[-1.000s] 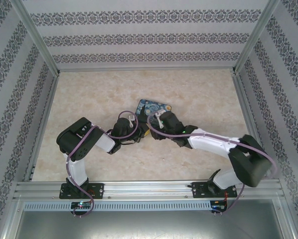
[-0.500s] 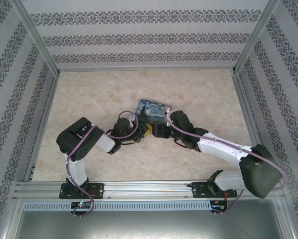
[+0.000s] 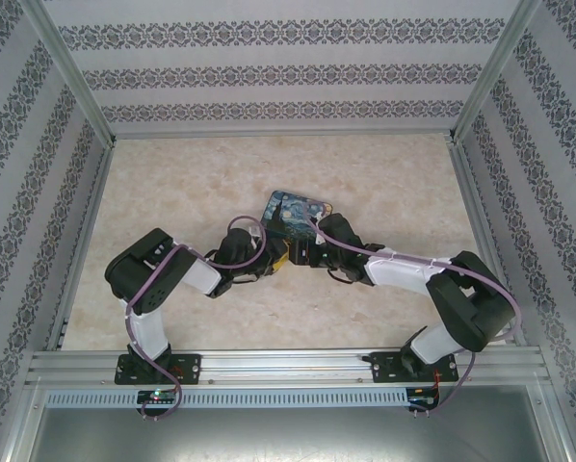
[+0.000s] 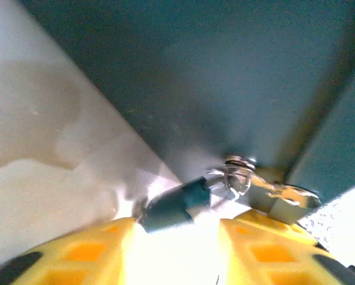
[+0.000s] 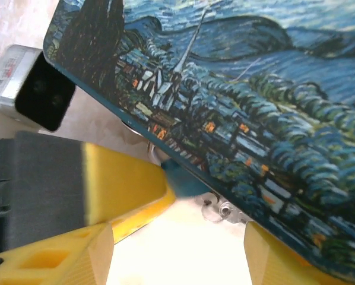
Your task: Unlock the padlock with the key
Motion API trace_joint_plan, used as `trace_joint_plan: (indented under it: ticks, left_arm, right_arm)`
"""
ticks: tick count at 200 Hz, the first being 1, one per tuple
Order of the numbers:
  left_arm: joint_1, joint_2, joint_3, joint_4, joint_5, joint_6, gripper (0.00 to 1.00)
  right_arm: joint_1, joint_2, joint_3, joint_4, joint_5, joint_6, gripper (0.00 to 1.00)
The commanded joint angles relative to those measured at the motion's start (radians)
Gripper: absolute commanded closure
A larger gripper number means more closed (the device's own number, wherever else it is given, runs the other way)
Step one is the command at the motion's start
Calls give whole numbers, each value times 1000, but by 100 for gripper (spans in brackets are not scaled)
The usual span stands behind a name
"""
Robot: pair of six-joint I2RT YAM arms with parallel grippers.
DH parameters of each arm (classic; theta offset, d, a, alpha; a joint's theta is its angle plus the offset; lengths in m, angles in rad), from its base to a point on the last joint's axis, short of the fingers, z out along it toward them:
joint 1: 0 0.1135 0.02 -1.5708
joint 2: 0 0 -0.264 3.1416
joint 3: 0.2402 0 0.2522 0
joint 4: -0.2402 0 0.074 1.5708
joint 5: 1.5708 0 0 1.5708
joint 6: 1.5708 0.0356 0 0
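The padlock (image 4: 173, 205) has a small teal body and a silvery shackle (image 4: 228, 181) hooked through the latch on the dark box (image 3: 298, 212) with the Starry Night lid (image 5: 254, 107). My left gripper (image 4: 177, 228) is open, and its yellow fingers (image 4: 76, 249) stand apart on either side of the padlock body. My right gripper (image 5: 177, 249) is open too, just short of the padlock (image 5: 183, 181) and a silvery ring (image 5: 216, 211) under the lid's edge. Both grippers meet at the middle of the box's near edge. The key I cannot make out.
The left gripper's yellow finger (image 5: 124, 178) and black body crowd the left of the right wrist view. Patterned walls and metal rails (image 3: 76, 144) fence the beige table (image 3: 172, 183). Purple cables (image 3: 240, 223) loop over both arms.
My left gripper has opened; its jaws were shut before. The right arm's elbow has swung in toward the middle, with its gripper staying at the middle of the box's near edge.
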Motion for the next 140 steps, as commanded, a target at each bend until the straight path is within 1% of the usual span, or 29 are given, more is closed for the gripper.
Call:
trace_joint_plan:
  ticks: [1,33,49,70,85,99,123,140]
  left_arm:
    - [-4,-32,-43,-97,22,37,45]
    - [-3,-87,-73,-121,6,42,25]
    - [-4,-130,-74,-163,-5,60,17]
    - [-3,-202,-66,-259,-30,102,9]
    - [-3,-275,-45,-359,-60,155,4]
    - [-3,-345,-9,-504,-103,224,1]
    - [-2,-463,63,-717,-182,352,0]
    - [1,-516,109,-840,-242,428,0]
  right_arm:
    - [-25,21,55,53,17,27,41]
    - [-61,49,91,54,5,30,41]
    - [-83,70,113,53,-4,31,41]
    - [-113,98,146,51,-15,29,41]
    - [-136,114,166,51,-28,27,41]
    - [-152,123,181,53,-47,23,41]
    - [-160,90,171,53,-77,4,41]
    - [-159,48,140,55,-82,3,42]
